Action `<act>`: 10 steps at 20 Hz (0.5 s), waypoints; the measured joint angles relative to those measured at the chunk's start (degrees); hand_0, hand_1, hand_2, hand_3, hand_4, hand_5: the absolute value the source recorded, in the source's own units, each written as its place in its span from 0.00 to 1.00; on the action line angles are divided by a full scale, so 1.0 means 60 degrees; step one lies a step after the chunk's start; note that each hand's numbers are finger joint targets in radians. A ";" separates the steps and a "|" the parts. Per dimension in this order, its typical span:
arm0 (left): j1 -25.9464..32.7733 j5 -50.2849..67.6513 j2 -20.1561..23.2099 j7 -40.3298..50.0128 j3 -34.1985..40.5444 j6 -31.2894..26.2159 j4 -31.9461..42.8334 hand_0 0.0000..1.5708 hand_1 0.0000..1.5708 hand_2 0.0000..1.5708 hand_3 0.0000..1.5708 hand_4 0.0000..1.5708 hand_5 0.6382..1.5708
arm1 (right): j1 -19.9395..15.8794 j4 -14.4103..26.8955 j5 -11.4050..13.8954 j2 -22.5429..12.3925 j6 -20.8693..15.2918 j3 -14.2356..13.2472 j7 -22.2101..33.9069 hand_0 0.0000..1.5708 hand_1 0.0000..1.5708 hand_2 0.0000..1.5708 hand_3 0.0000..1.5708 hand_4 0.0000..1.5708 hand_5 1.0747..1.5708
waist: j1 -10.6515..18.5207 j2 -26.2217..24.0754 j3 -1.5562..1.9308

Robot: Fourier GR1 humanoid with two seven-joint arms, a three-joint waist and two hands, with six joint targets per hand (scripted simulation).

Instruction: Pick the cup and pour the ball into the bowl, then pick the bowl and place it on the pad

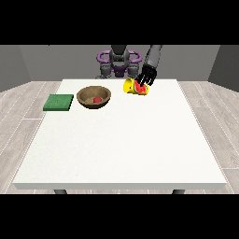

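Item: yellow cup (133,87), red pattern outside, tipped above the white table (121,144) near its far edge, mouth turned toward the view's left. Judged light, rigid and smooth-walled; best taken round the side wall.

Hand at the view's right (148,74): directly above and against the cup, dark fingers reaching down over its base end; whether they clasp it cannot be told.

Wooden bowl (94,97): near the cup, toward the view's left, red ball (97,99) inside.

Green pad (59,102): beside the bowl, further left.

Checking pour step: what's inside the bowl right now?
A small red ball lies inside the brown bowl, near its middle. The near wall hides part of the bowl's floor, so nothing more can be confirmed.
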 measured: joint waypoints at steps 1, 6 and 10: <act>0.0280 0.0497 0.0049 -0.0522 0.0267 0.0038 -0.0239 0.99 0.99 1.00 1.00 0.90 0.93 | 0.0003 -0.0171 -0.0035 0.0023 -0.0005 0.0002 -0.0018 0.00 0.00 0.00 0.00 0.26 0.99 | -0.0015 0.0162 -0.0005; 0.0965 0.3294 -0.0531 -0.2414 0.1545 -0.0928 -0.1595 0.87 0.87 1.00 1.00 0.63 1.00 | 0.0154 -0.0578 -0.0054 0.0189 -0.0148 0.0006 -0.0050 0.00 0.00 0.00 0.00 0.29 0.99 | 0.0243 0.0465 -0.0076; 0.1002 0.5689 -0.1229 -0.3189 0.2528 -0.2759 -0.2514 0.41 0.41 0.13 0.00 0.22 1.00 | 0.0188 -0.0673 0.0034 0.0392 -0.0335 0.0112 -0.0045 0.00 0.00 0.00 0.00 0.33 0.99 | 0.0638 0.0660 -0.0119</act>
